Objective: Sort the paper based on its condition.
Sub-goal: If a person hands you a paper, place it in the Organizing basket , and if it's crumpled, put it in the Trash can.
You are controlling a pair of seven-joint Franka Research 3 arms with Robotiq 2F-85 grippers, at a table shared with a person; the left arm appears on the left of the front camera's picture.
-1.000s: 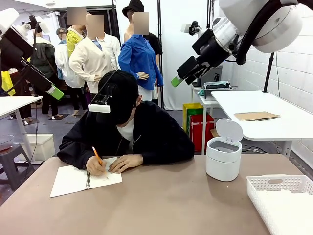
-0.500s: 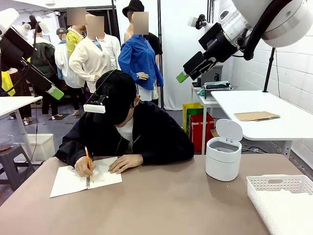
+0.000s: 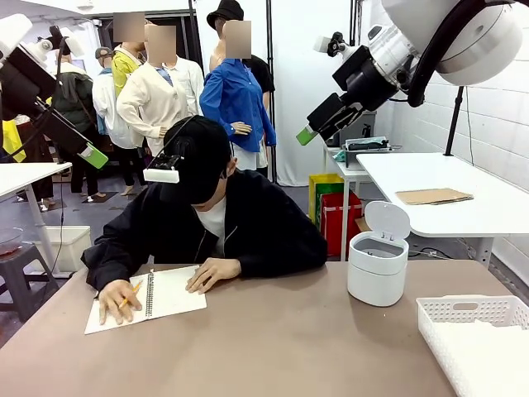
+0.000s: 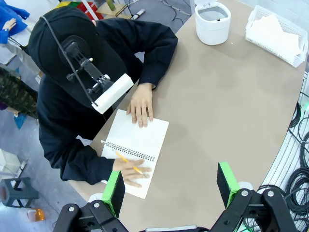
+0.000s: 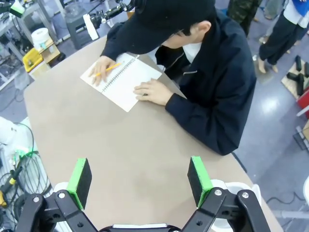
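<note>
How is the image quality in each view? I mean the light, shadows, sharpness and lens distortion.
Front view: even, soft light, sharp; only a faint shadow under the white bin on the table. Left wrist view: the wide-angle lens makes the table edge look bowed; the notebook is sharp, without glare. Right wrist view: the same bowing; the right gripper looks crisp at the bottom edge.
</note>
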